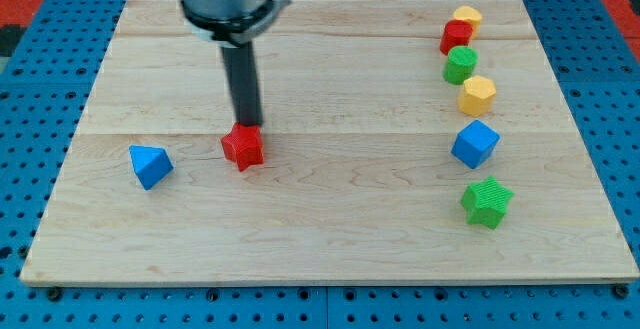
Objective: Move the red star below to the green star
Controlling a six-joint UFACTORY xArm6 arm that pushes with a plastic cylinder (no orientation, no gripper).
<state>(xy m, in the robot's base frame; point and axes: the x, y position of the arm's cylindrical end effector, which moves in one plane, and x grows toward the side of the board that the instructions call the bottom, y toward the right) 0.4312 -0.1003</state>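
One red star point(242, 147) touches my tip point(246, 125), just below it; bare rod, holds nothing. Green star point(487, 202) far right: get behind star's left, push right, slightly down.

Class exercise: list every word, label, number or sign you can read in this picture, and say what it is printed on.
None: no readable text anywhere.
The wooden board, the red star, the green star and the other blocks are plain.
My tip, touching the red star's top edge, carries no marking, nor does the blue pegboard.
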